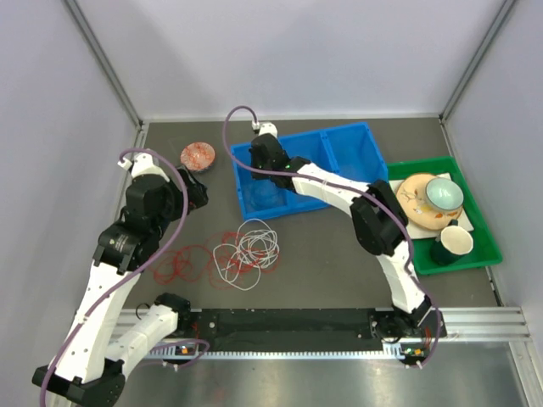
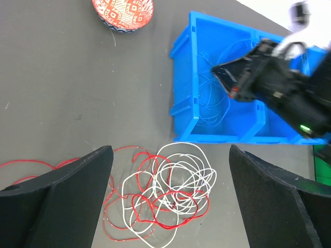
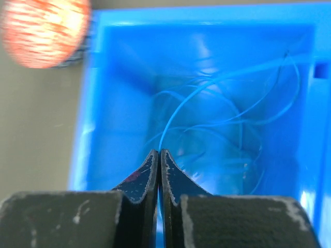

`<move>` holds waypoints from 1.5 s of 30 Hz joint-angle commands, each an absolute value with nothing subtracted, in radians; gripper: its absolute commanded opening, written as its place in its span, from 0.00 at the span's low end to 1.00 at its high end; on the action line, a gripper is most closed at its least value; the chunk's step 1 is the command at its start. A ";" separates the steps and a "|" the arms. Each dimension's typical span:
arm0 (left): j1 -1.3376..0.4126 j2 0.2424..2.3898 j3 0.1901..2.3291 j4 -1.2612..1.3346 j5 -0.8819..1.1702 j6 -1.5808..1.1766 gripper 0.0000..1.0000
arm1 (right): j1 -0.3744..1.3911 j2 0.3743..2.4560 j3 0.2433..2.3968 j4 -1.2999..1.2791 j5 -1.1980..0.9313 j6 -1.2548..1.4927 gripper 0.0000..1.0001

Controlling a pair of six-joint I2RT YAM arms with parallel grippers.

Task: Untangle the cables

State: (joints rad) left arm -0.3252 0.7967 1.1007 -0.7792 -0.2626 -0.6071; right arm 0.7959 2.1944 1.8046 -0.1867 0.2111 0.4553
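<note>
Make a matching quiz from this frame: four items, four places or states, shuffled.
1 blue cable
2 red and white cables
3 patterned bowl
4 left gripper

A open, over the tangle
B on the table, left of the blue bin
C inside the blue bin
D heaped on the table, on the near side of the bin

Pairs: 1-C, 2-D, 3-B, 4-A

fingers (image 3: 138,182) pinched together on blue cable (image 3: 207,91), above blue bin (image 3: 87,129); blurred red bowl (image 3: 44,31) upper left.
</note>
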 commanded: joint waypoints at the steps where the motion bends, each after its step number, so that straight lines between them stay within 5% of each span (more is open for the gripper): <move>1: -0.322 0.787 1.092 -0.741 -0.267 -0.594 0.99 | 0.825 2.042 1.770 -0.084 0.169 0.492 0.00; 21: -0.322 0.733 1.091 -0.773 -0.282 -0.583 0.99 | 0.834 2.029 1.675 -0.026 0.158 0.548 0.00; 27: -0.322 0.732 1.100 -0.782 -0.270 -0.580 0.99 | 0.831 2.050 1.750 -0.103 0.173 0.511 0.56; 38: -0.322 0.710 1.078 -0.764 -0.241 -0.591 0.99 | 0.831 1.823 1.604 -0.121 0.175 0.474 0.62; 42: -0.322 0.719 1.031 -0.759 -0.192 -0.578 0.99 | 0.834 1.663 1.416 -0.123 0.170 0.466 0.89; 45: -0.324 0.735 0.967 -0.736 -0.101 -0.565 0.99 | 0.844 1.547 1.260 -0.136 0.172 0.475 0.99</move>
